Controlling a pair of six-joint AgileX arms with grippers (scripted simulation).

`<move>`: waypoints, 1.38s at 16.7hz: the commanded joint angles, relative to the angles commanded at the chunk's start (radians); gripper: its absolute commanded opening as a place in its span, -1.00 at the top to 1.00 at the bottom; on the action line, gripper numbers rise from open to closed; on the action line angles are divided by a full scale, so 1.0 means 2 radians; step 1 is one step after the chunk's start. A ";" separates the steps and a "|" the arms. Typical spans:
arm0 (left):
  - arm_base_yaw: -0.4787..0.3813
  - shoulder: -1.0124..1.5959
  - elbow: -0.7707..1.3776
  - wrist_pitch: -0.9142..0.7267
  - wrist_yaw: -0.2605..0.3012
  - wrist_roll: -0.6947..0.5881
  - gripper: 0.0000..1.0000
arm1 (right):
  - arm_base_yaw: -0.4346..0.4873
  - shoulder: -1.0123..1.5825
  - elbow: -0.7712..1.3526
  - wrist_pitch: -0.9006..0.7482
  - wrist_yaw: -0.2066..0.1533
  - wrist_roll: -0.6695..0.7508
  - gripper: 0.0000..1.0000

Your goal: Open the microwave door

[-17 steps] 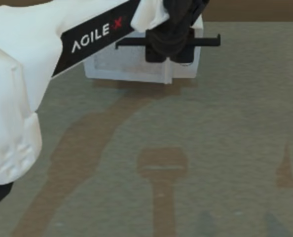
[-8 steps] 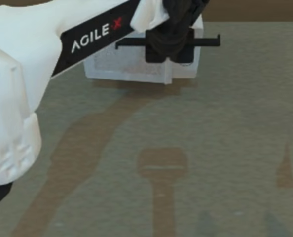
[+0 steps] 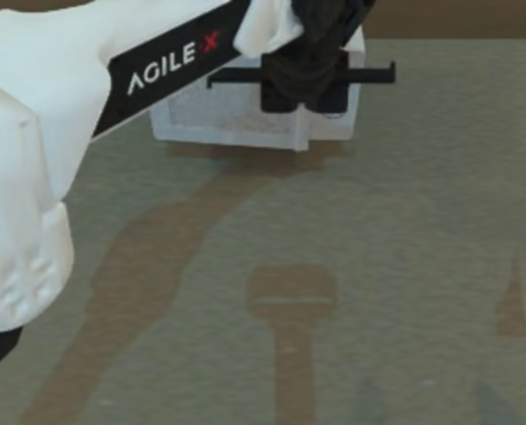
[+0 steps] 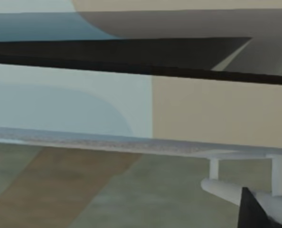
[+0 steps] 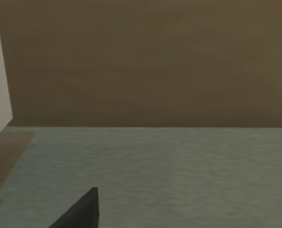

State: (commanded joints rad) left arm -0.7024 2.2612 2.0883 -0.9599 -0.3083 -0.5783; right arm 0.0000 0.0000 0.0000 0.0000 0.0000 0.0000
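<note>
Small white boxy microwave [image 3: 254, 119] sits at the table's far edge. Its flat white mesh-windowed door [image 4: 131, 142], rigid and hinged, looks light; take the thin handle [image 4: 240, 192]. Left gripper [image 3: 303, 93] there; grip state indeterminate.

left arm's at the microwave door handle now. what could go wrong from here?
1. In the left wrist view only a dark fingertip shows beside the door handle; no firm hold is visible, so a pull could slip off.
2. The microwave door looks barely open, so nearly the whole swing remains.
3. The left arm hides much of the microwave from above, so a slide of the oven may go unnoticed.
</note>
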 joint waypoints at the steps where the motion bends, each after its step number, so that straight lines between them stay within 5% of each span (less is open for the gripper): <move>1: 0.000 0.000 0.000 0.000 0.000 0.000 1.00 | 0.000 0.000 0.000 0.000 0.000 0.000 -1.00; 23: 0.001 -0.021 -0.035 0.019 0.008 0.018 1.00 | 0.000 0.000 0.000 0.000 0.000 0.000 -1.00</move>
State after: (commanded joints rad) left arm -0.7011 2.2191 2.0178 -0.9209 -0.2928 -0.5430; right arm 0.0000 0.0000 0.0000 0.0000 0.0000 0.0000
